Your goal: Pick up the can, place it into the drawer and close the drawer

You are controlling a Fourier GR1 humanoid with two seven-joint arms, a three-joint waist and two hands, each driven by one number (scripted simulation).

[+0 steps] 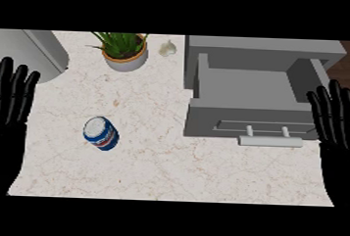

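A blue and white can (101, 133) stands on the marble counter (155, 158), left of centre. The grey drawer (247, 93) is pulled open at the right, its inside bare and its pale handle (271, 141) facing the front. My left hand (10, 97) rests open at the left edge, fingers up, well apart from the can. At the right edge my right hand (337, 120) rests open, fingers up, beside the drawer's front corner. Neither hand holds anything.
A potted green plant (124, 52) stands at the back, with a garlic bulb (168, 48) to its right. A grey rounded appliance (31, 51) fills the back left corner. The grey cabinet (264, 47) holds the drawer.
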